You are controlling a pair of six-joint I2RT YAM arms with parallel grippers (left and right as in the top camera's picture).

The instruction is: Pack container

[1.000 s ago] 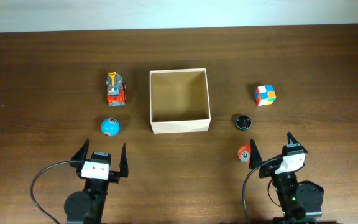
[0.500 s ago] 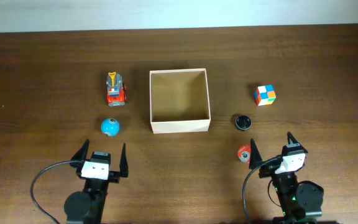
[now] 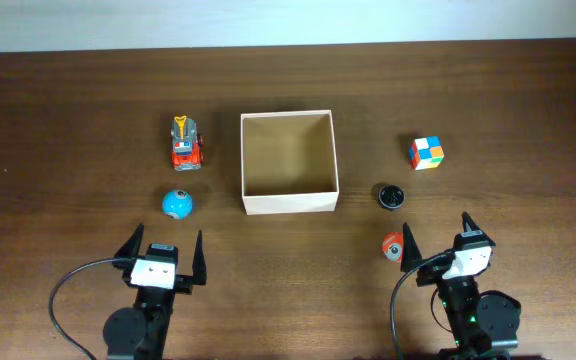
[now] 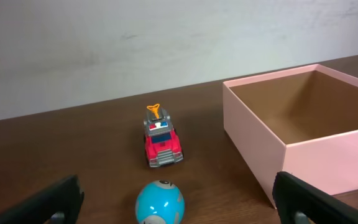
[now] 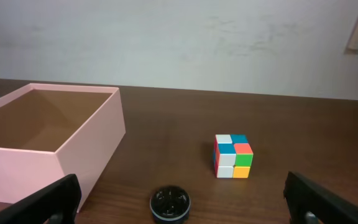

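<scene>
The container [image 3: 290,202], a square open box with pale cream walls and a tan floor, stands empty mid-table; it also shows in the left wrist view [image 4: 260,134] and the right wrist view [image 5: 86,146]. A red toy truck [image 3: 186,145] [image 4: 161,144] and a blue ball [image 3: 177,204] [image 4: 159,203] lie left of it. A colourful cube [image 3: 426,153] [image 5: 233,156], a black round disc [image 3: 391,196] [image 5: 169,203] and a small orange-red toy [image 3: 393,245] lie right of it. My left gripper [image 3: 163,247] [image 4: 178,202] is open just short of the blue ball. My right gripper [image 3: 436,234] [image 5: 182,202] is open, the orange-red toy beside its left finger.
The dark wooden table [image 3: 68,120] runs to a pale wall at the back [image 3: 288,20]. A black cable [image 3: 68,290] loops beside the left arm's base.
</scene>
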